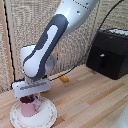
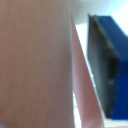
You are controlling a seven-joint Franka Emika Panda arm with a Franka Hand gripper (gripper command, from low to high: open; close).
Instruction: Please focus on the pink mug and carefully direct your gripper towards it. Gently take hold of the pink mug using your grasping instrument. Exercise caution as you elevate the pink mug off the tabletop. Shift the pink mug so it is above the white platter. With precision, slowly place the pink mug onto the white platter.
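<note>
The pink mug [image 1: 29, 107] is upright over the white platter [image 1: 46, 116], at the front of the exterior view's left. I cannot tell whether its base touches the platter. My gripper [image 1: 31, 99] reaches down from directly above, its white head [image 1: 31, 87] just over the mug's rim. Its dark blue fingers are opening around the mug's wall. In the wrist view the pink mug wall [image 2: 35, 60] fills most of the picture, with one blue finger [image 2: 107, 65] standing a little apart from it. The other finger is hidden.
A black boxy appliance [image 1: 111, 52] stands at the back on the exterior view's right, with a dark cable running down its left side. A small orange object [image 1: 64, 78] lies on the wooden table [image 1: 90, 105] behind the platter. A woven panel backs the scene.
</note>
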